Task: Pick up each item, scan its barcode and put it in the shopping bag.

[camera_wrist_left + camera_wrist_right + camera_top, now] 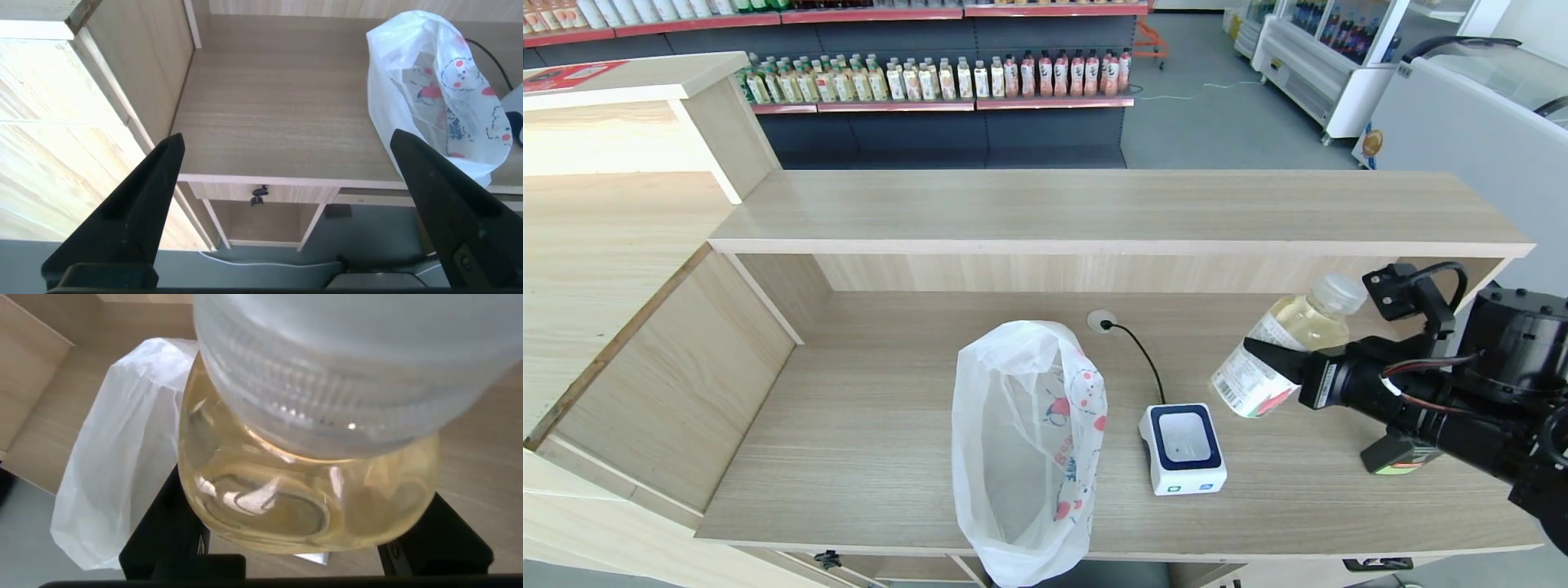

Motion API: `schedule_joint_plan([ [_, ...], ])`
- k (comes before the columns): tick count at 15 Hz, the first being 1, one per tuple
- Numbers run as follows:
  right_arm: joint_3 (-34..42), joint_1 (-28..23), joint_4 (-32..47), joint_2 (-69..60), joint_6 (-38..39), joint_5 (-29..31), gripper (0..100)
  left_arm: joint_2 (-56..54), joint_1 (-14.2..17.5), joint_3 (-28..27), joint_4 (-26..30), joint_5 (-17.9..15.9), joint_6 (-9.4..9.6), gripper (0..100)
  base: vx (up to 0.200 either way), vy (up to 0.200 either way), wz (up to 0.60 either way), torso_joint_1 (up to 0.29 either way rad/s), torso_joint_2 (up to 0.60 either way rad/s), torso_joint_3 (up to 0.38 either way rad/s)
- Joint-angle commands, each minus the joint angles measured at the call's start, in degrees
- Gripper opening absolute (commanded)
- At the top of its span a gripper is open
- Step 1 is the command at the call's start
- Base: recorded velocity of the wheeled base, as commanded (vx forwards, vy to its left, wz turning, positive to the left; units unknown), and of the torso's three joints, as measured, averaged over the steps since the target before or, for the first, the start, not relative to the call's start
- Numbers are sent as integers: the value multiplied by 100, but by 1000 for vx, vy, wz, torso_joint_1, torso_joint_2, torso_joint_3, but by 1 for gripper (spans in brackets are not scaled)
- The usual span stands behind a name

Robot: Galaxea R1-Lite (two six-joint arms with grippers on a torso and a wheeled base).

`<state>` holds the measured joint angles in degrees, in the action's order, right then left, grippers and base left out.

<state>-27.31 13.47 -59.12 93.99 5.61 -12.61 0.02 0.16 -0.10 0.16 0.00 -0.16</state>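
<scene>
1. The counter (866,441) lies beneath both my grippers. Its wooden top spreads out below my right gripper, and its front edge sits under my left one.
2. The bag (1021,441) is white plastic with red and pink print. It stands open-mouthed on the counter near the front edge, to the left of my right gripper and lower than it. It is off to the right of my left gripper, apart from its fingers (449,212).
3. My left gripper (286,212) is spread wide with its two dark fingers far apart. It holds nothing and touches nothing, and it hangs above the counter's front edge.
4. My right gripper (1274,359) is clamped on the bottle (1298,327), with one finger on either side of the body, and holds it in the air clear of the counter.
5. The bottle is clear, with pale yellow liquid and a whitish cap. It sits tilted in my right gripper, with the cap pointing up and away and the labelled base angled down to the left. My right wrist view looks along it from the cap end, with my fingers (163,539) on either side of it.
6. The scanner (1183,447) is a small white box with a dark-framed window facing up. It rests on the counter down and to the left of my right gripper, between that gripper and the bag and near the bottle's base.
7. A black cable (1141,351) runs from the scanner back to a round hole (1102,320) in the counter, left of my right gripper.
</scene>
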Motion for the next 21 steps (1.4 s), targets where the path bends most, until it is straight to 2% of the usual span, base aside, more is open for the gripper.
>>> schedule_joint_plan([
  [1,-126,332,138,-153,54,56,0,-2,2,1,2,0,-2,100,0,0,0,0,0,0],
  [10,-99,885,156,41,-60,100,0,-2,2,1,2,0,7,100,0,0,0,0,0,0],
  [17,-258,1131,112,515,-60,100,0,-2,2,1,2,0,7,100,0,200,0,2,0,2],
  [21,-416,1158,15,1130,-596,92,0,-2,2,1,2,0,16,100,0,0,0,0,0,0],
])
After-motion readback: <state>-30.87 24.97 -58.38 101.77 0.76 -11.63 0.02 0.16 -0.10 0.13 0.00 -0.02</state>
